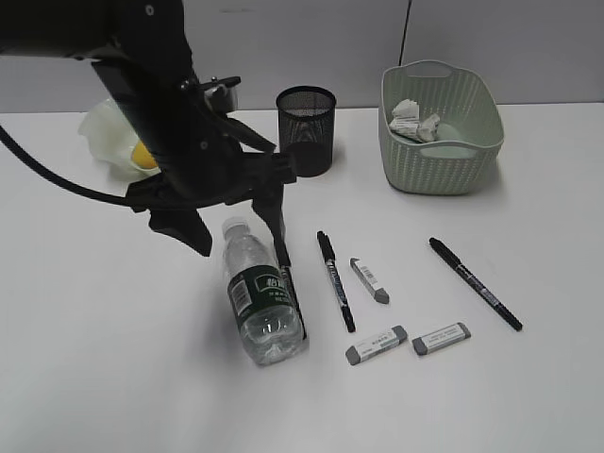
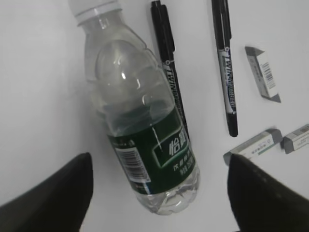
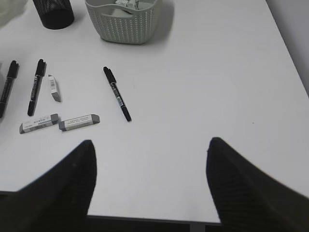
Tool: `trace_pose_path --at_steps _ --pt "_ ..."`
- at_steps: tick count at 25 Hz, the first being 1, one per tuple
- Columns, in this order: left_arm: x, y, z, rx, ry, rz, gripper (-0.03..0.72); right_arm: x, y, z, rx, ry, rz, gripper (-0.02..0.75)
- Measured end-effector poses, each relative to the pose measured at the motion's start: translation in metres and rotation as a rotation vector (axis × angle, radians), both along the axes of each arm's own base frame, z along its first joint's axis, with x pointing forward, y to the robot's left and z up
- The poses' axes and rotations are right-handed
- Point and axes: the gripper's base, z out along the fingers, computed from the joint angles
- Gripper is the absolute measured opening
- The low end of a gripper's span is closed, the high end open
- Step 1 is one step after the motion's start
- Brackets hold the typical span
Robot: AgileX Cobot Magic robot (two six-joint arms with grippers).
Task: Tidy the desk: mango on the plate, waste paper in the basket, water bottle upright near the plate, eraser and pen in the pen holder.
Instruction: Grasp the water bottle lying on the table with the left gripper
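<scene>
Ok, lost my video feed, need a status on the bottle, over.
Left gripper open above water bottle, not gripping. Right gripper open, empty. Bottle lying flat on desk. Pen lies tight along the bottle's side.

A plain grey wall [image 1: 283, 47] runs behind the far edge of the desk [image 1: 94, 377], flat and bare. A thin dark line [image 1: 408, 28] runs down it, leaning slightly, right of the middle; whether it is a seam or a cable cannot be told. In the right wrist view a grey strip [image 3: 297, 29] lies past the desk's right edge, and a dark band [image 3: 145, 226] shows below its near edge
</scene>
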Motion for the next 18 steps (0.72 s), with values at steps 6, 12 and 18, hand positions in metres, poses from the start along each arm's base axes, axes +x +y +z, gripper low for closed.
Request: trace_pose_path --at_steps 6,12,18 --pt "0.006 -0.005 -0.030 0.033 0.058 0.023 0.670 0.000 0.000 0.000 0.000 0.000 0.000 0.561" --pt "0.012 -0.009 -0.052 0.047 0.070 0.040 0.663 0.000 0.000 0.000 0.000 0.000 0.000 0.561" --pt "0.016 -0.011 -0.065 0.049 0.074 0.064 0.653 0.000 0.000 0.000 0.000 0.000 0.000 0.561"
